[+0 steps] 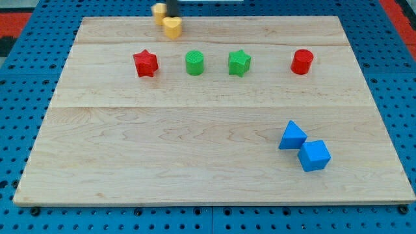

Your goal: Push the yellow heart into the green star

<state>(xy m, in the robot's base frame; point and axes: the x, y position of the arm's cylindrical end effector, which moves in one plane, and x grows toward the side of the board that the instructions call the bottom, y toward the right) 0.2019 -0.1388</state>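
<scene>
Nearest the view's bottom, a blue cube (314,156) touches a blue triangular block (292,135) on the wooden bench (162,162). Farther back stand a red star (145,63), green cylinder (194,62), green star (239,62) and red cylinder (301,62). At the top edge, my tip (173,17) touches the yellow heart (171,27), well left of the green star, beside a blurred yellow block (159,12). No fingers exist here.

Rod at the board's top edge
My tip (173,17) meets the yellow heart (171,27); the green star (239,62) sits well apart, toward the view's right.
</scene>
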